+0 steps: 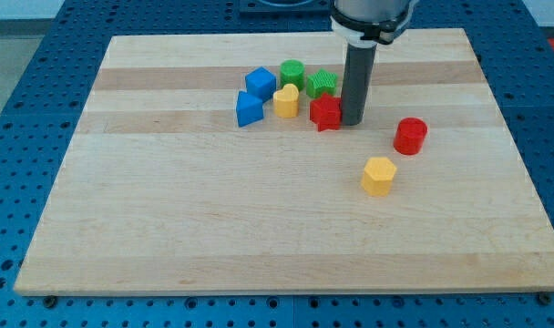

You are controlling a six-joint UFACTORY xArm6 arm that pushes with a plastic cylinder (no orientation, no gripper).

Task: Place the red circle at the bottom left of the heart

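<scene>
One arm comes down from the view's top, its pale collar carrying a straight dark rod that stands upright; my tip (353, 122) rests on the bench just to the view's right of the red star-shaped block (325, 112), touching it or nearly so. As an end effector the rod has nothing that opens or closes, and it holds nothing. The red circle (410, 136) stands apart, to the view's right and slightly below the tip. The yellow heart (286, 101) sits left of the red star, inside a cluster with a blue cube (260, 83), a blue wedge-like block (249, 109), a green cylinder (292, 73) and a green star-like block (321, 83). A yellow hexagon (379, 176) lies alone below the red circle. The bench (213, 219) is a pale wooden board of joined planks, lying on a blue perforated surface (22, 109).
</scene>
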